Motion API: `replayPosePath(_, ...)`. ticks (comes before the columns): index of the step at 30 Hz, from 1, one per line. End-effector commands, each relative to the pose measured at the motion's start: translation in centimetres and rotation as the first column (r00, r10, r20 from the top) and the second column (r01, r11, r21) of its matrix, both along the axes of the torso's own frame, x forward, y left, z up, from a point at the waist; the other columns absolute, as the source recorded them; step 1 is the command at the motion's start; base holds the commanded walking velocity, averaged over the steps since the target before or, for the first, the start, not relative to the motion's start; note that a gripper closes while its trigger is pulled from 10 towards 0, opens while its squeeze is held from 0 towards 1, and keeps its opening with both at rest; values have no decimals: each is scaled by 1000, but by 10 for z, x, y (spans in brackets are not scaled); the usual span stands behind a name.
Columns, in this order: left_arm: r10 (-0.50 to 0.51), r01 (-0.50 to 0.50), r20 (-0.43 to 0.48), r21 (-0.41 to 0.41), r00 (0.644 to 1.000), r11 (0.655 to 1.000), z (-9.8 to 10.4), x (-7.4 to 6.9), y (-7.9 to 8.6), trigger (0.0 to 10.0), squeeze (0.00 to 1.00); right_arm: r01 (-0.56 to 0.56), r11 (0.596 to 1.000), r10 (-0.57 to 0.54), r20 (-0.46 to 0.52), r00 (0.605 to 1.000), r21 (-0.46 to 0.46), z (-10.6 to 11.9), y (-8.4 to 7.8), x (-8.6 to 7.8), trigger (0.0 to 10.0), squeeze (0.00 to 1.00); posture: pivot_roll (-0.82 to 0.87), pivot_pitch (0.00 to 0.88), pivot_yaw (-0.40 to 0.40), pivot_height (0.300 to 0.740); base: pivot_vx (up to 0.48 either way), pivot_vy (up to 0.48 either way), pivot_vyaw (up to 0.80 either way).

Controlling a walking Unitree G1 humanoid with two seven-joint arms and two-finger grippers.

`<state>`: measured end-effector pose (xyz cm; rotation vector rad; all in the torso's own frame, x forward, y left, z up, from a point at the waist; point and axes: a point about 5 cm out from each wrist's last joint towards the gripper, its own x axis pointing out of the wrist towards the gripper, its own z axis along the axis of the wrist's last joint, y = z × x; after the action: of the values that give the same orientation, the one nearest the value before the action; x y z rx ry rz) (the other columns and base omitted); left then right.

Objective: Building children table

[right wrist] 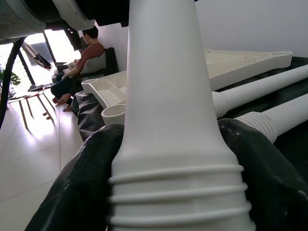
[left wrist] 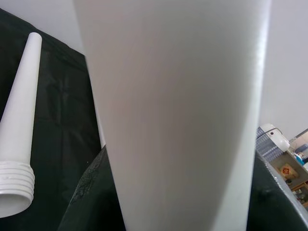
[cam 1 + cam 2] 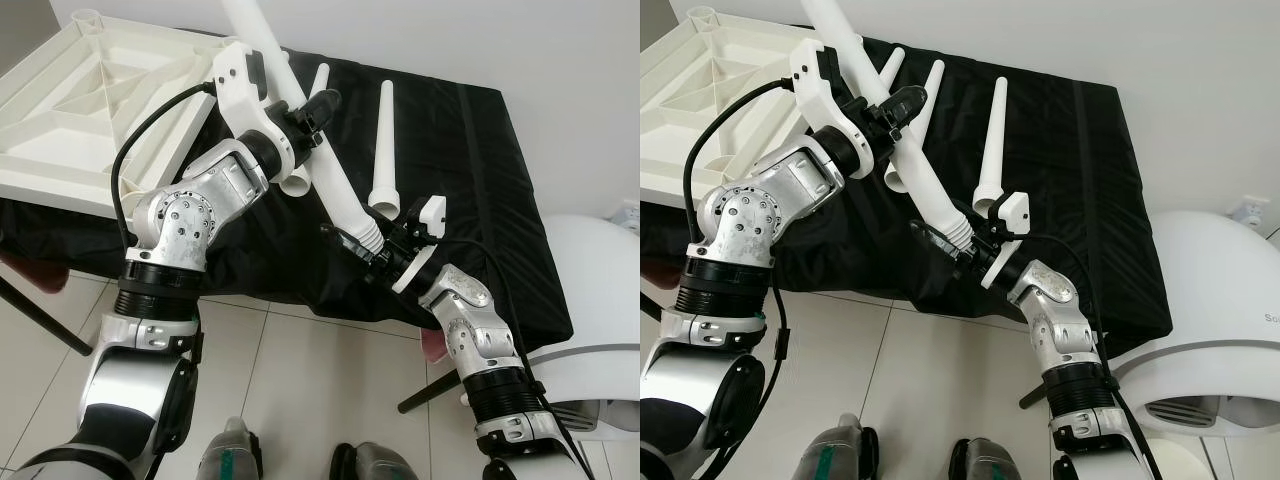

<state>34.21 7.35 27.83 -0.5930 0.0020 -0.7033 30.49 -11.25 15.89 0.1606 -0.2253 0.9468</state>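
A long white table leg (image 3: 335,185) slants above the black-covered table (image 3: 470,170), held by both grippers. My left gripper (image 3: 312,118) is shut on the leg's middle. Lower down, my right gripper (image 3: 372,250) is shut just above the leg's threaded end (image 1: 178,192), its black fingers (image 1: 82,183) on either side. The white tabletop (image 3: 60,110) lies upside down at the table's left end, ribs facing up. A loose leg (image 3: 384,150) lies flat on the cloth to the right of the held one, and two more legs (image 3: 318,80) lie partly hidden behind it.
The table's front edge runs just on the near side of my right gripper, with tiled floor (image 3: 300,380) below. A rounded white appliance (image 3: 590,300) stands at the right. A dark chair leg (image 3: 40,315) crosses the lower left. A person (image 1: 82,62) sits far off in the room.
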Motion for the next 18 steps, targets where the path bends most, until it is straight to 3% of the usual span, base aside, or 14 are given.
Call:
replayPosePath(1,-211,219,166,-26,963,975,11,-12,-5,0,0,32,999,-32,-8,999,2,-2,-6,0,10000,0,67,49,-54,740,0,0,0)
replayPosePath(2,-216,221,170,-11,961,975,12,-12,-6,3098,0,39,999,-39,-20,999,3,-3,-6,1,10000,0,69,50,-55,740,0,0,0)
replayPosePath(4,-216,221,170,-11,961,975,12,-12,-6,3098,0,39,999,-39,-20,999,3,-3,-6,1,10000,0,69,50,-55,740,0,0,0)
replayPosePath(5,-225,226,182,16,957,974,13,-14,-7,10000,0,49,999,-49,-38,998,3,-4,-6,2,10000,1000,69,52,-57,740,0,0,0)
replayPosePath(8,-225,226,182,16,957,974,13,-14,-7,10000,0,49,999,-49,-38,998,3,-4,-6,2,10000,1000,69,52,-57,740,0,0,0)
replayPosePath(14,-259,234,247,125,934,964,17,-21,-15,10000,0,61,997,-63,-63,996,-41,3,-12,5,10000,1000,60,60,-72,740,0,0,0)
replayPosePath(15,-266,228,274,164,924,960,19,-24,-18,10000,0,53,995,-58,-62,996,-82,9,-14,7,10000,0,56,61,-78,740,0,0,0)
replayPosePath(18,-277,206,320,237,906,949,21,-28,-25,10000,0,36,980,-40,-13,999,-196,23,-15,10,10000,0,52,62,-87,740,0,0,0)
